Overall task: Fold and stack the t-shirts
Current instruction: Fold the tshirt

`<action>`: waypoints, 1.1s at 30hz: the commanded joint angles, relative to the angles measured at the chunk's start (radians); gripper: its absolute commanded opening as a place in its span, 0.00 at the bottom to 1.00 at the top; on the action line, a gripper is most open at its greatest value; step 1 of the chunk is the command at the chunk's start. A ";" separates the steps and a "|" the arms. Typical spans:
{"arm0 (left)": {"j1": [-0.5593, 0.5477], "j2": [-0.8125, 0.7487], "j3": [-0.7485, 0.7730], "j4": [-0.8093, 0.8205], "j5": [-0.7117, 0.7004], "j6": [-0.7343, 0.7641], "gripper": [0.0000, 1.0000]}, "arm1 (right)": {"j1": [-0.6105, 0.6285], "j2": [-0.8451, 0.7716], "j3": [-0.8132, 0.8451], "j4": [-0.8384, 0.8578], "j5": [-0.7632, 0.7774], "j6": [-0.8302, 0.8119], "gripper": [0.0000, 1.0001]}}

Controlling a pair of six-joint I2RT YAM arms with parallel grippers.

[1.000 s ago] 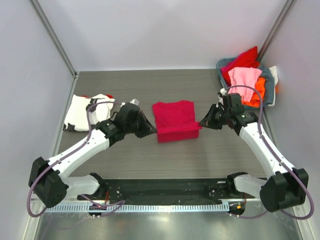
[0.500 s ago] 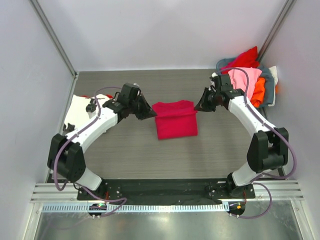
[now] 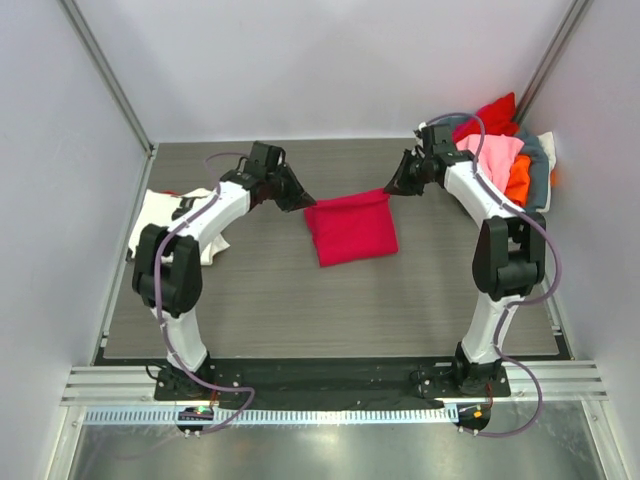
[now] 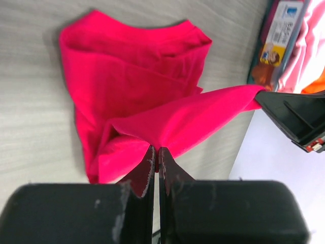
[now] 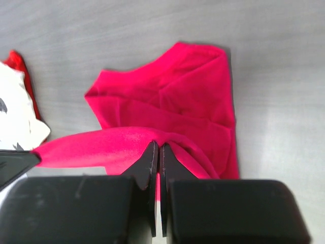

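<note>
Pinching: the left claw [image 3: 300, 199] is clenched on the far-left corner of the crimson t-shirt [image 3: 352, 230]. The right claw [image 3: 393, 187] is clenched on its far-right corner.
Left wrist view: the fingers meet on a fold of crimson cloth. A raised band of it runs to the right, up to the other claw's black finger.
Right wrist view: the jaws are closed on the same band, which stretches left to the other claw.
Crimson t-shirt: it sits mid-bench as a folded, roughly square block. Its far edge is lifted and held taut between the two claws, and the rest lies flat on the bench [image 3: 300, 300].
White t-shirt [image 3: 150, 215]: it lies at the left edge of the bench, partly under the left arm and well apart from the crimson one.
Basket [image 3: 541, 160]: it stands in the far right corner against the wall. Pink [image 3: 492, 155], orange [image 3: 520, 175] and red [image 3: 492, 115] t-shirts are heaped in it, just beside the right arm's wrist.
Edges: grey walls [image 3: 300, 70] close the left, far and right sides.
Open room: bare bench surface shows on the near side of the crimson t-shirt and to both sides of it. A narrower strip runs between the claws and the far wall.
Left arm: it reaches up from its base at the near edge along the left side. Its forearm angles inward and the claw points right and downward.
Right arm: it mirrors the left, rising along the right side. Its forearm turns inward and the claw points left and downward.
</note>
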 commanded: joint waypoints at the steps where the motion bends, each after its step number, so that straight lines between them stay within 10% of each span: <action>1: 0.029 0.055 0.085 0.029 0.041 0.015 0.00 | -0.012 0.066 0.121 0.051 -0.006 0.000 0.05; 10: 0.079 0.167 0.178 0.049 0.022 0.011 0.00 | -0.011 0.285 0.315 0.062 -0.058 0.020 0.07; 13: 0.095 0.201 0.184 0.078 0.010 0.005 0.06 | -0.012 0.332 0.350 0.077 -0.064 0.020 0.27; 15: 0.104 0.239 0.186 0.120 0.013 0.000 0.39 | -0.014 0.349 0.361 0.111 -0.052 0.020 0.63; 18: 0.121 0.288 0.229 0.147 0.018 0.024 0.81 | -0.026 0.360 0.362 0.144 -0.044 0.017 0.78; 33: 0.101 0.092 -0.153 0.233 0.027 0.024 0.78 | -0.037 0.107 -0.240 0.408 -0.138 0.008 0.66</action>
